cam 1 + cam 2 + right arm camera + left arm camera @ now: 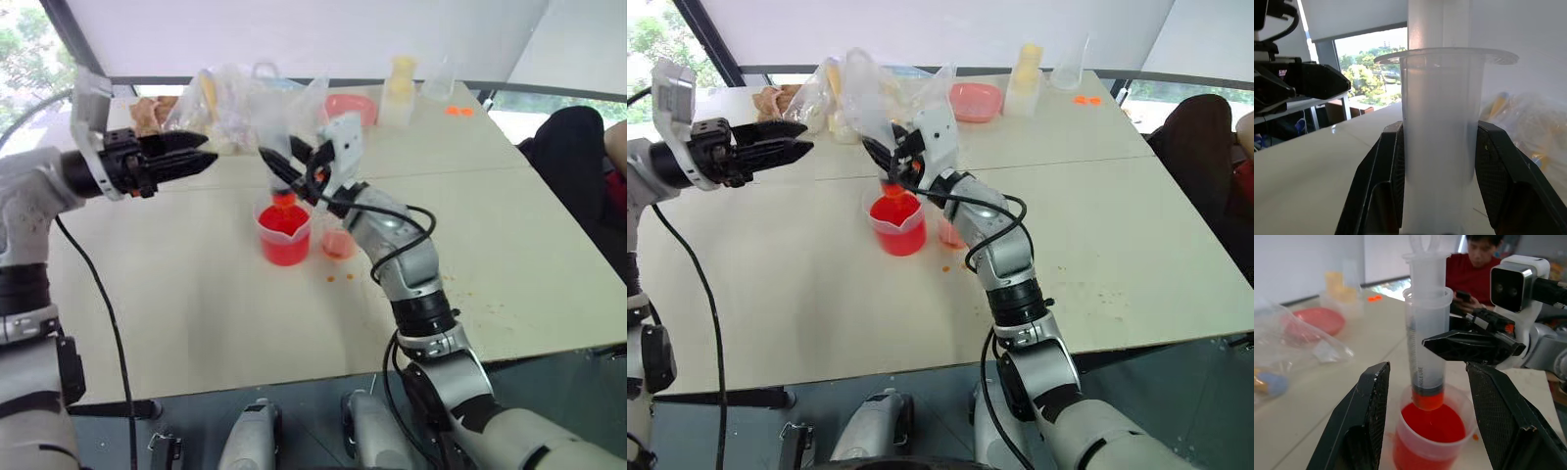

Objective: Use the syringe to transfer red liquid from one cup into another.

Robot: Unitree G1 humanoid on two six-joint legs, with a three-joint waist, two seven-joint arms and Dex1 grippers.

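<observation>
Arms: silver-grey segmented shells with black joint rings. Black cables loop loose along both. White camera blocks on the wrists. left gripper (pixel 201 155) and right gripper (pixel 277 166): black, tapered, textured fingers.

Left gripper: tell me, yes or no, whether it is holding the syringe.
No: the left gripper hangs open, apart from the syringe, which the right gripper clamps.
</observation>
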